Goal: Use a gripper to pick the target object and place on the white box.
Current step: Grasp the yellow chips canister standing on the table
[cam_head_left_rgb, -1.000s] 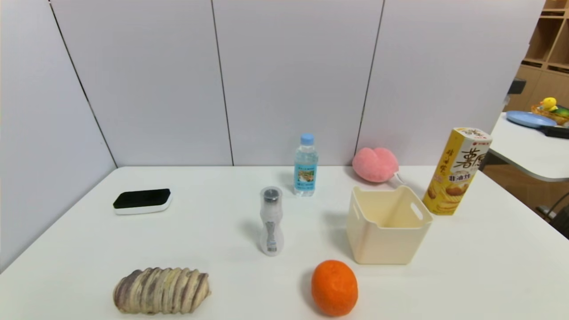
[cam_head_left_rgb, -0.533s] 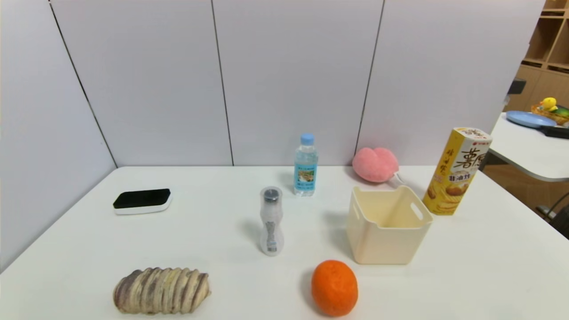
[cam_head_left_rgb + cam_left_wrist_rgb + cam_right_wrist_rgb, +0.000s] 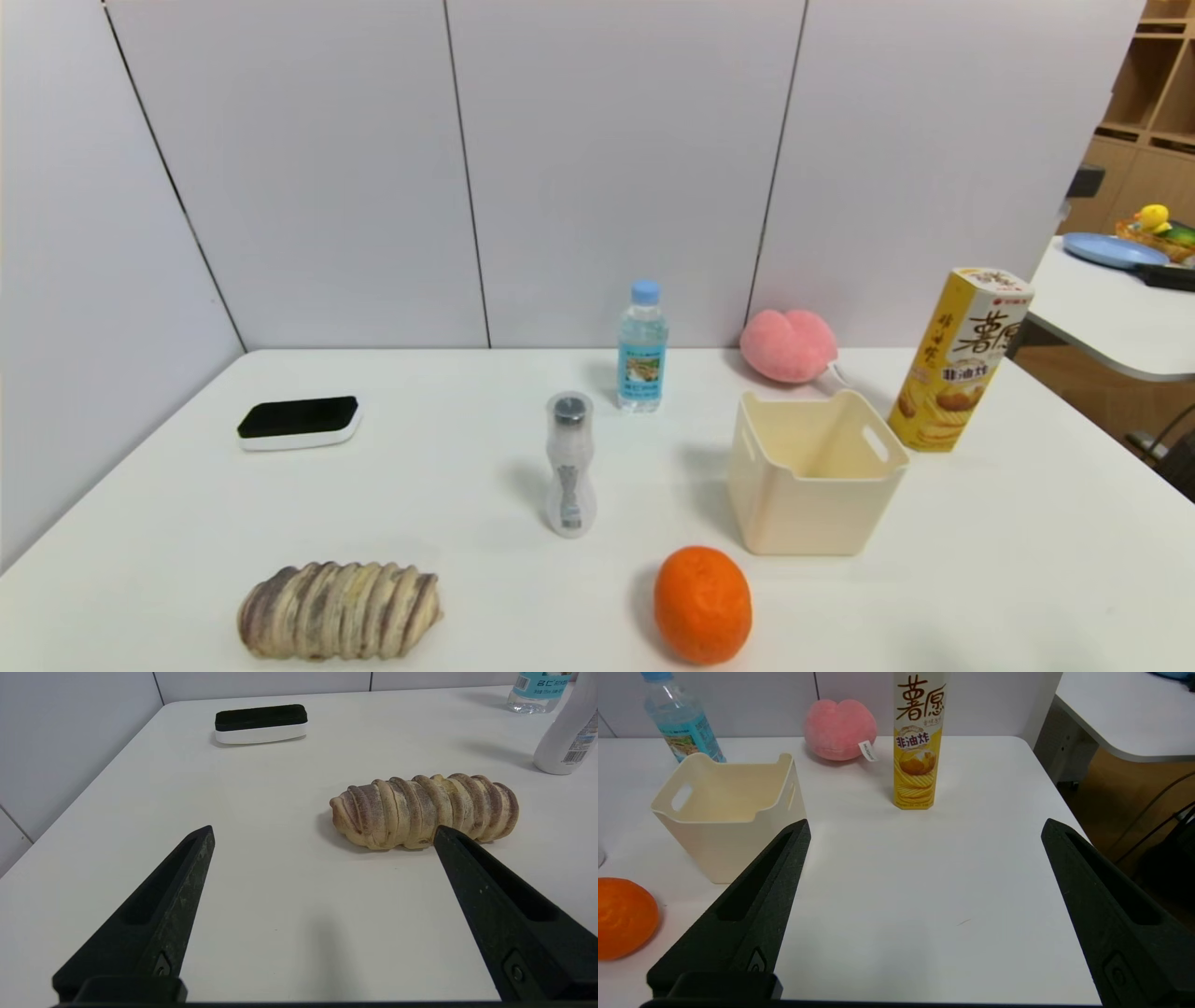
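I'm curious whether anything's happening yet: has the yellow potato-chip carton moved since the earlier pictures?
No; the yellow potato-chip carton stands just beyond the cream bin, as before.

On the left tool [image 3: 324, 830], two dark green-black, wedge-shaped fingers are seen, each tapered to a blunt tip and hollowed by a long recess. Pale scuffs and a small screw are shown. The same tapered, recessed shape is repeated on the right tool [image 3: 926, 823].

In the right wrist view, the picture's edge cuts off the tops of the yellow carton [image 3: 919, 751] and water bottle [image 3: 686, 723], plus part of the orange [image 3: 623, 918].
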You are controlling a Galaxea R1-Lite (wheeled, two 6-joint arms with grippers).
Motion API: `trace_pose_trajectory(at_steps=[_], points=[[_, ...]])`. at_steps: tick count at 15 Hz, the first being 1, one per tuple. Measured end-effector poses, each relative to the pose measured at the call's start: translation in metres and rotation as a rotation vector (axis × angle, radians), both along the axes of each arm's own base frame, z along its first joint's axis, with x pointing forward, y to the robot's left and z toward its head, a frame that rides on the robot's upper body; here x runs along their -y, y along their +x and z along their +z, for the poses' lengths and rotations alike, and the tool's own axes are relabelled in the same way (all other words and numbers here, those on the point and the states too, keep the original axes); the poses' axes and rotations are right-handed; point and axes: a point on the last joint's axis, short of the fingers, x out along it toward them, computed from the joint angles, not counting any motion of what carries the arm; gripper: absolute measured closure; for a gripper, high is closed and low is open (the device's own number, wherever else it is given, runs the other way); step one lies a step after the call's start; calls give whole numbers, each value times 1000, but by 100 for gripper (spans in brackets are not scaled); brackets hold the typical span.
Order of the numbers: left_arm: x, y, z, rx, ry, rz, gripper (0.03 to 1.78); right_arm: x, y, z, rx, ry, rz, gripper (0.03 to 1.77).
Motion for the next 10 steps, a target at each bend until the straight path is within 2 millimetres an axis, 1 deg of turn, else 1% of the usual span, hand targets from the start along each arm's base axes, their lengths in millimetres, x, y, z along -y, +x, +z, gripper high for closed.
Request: trace_pose_trajectory(at_steps=[6,10], points=[[0,0,0,0,0,0,12,3,23,2,-91,0,-13,9],[0,0,0,0,0,-1,12,5,39,8,-78,1,-21,9]])
